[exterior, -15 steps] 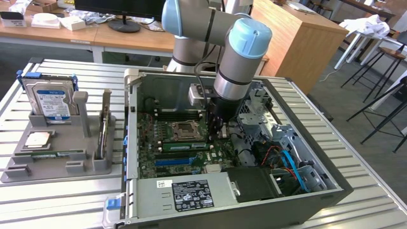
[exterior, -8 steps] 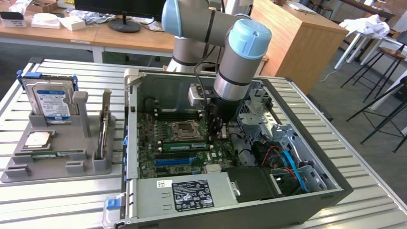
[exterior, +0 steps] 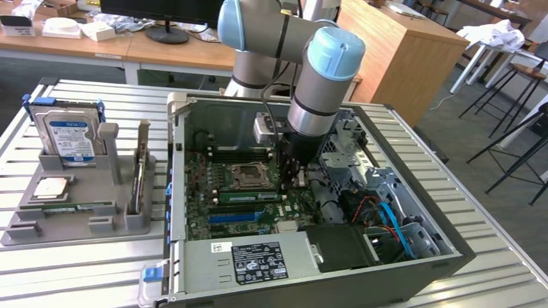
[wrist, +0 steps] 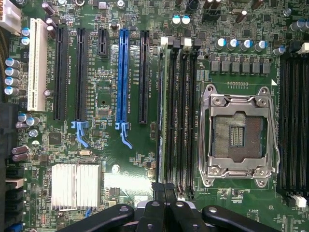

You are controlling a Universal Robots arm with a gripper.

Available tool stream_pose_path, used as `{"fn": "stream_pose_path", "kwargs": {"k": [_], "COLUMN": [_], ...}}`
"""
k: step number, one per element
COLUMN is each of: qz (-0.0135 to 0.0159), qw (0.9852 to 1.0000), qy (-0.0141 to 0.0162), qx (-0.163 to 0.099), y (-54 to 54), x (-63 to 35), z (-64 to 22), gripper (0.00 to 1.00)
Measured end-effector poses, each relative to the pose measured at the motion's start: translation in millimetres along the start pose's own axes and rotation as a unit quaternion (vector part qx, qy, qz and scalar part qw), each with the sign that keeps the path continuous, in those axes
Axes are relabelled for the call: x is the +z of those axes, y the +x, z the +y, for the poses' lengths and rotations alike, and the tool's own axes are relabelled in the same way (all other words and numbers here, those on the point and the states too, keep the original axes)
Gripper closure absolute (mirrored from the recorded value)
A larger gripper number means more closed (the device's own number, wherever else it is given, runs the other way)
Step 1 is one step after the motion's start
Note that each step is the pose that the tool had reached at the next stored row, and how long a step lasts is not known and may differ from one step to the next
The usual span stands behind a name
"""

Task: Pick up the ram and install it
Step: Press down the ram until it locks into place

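The power supply [exterior: 256, 260] is sitting at the case's near edge. Beyond it, the ram [wrist: 161, 111] is standing in the memory slot next to the black expansion slots, apparently seated. The pincer [wrist: 164, 187] is hovering over that slot's end, fully closed and gripping nothing, probably positioned for pressing. Farther on, the CPU socket [wrist: 239, 130] is lying empty.

A slatted metal table [exterior: 77, 269] stands on grey carpet [exterior: 479, 138]. Behind it run wooden desks [exterior: 171, 54] carrying a monitor stand [exterior: 167, 33]; a wooden cabinet [exterior: 411, 58] and black stools [exterior: 514, 83] occupy the exterior view's right
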State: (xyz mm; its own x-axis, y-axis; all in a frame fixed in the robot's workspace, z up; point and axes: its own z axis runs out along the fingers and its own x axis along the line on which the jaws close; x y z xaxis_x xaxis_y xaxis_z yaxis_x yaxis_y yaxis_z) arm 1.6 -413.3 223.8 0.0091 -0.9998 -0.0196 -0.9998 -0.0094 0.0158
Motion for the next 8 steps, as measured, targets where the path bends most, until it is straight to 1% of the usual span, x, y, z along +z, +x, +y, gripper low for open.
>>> {"fn": "stream_pose_path", "kwargs": {"k": [8], "qz": [-0.0001], "qw": [1.0000], "qy": [0.0000], "qx": [0.000], "y": [0.0], "x": [0.8], "z": [0.0], "gripper": [0.90]}}
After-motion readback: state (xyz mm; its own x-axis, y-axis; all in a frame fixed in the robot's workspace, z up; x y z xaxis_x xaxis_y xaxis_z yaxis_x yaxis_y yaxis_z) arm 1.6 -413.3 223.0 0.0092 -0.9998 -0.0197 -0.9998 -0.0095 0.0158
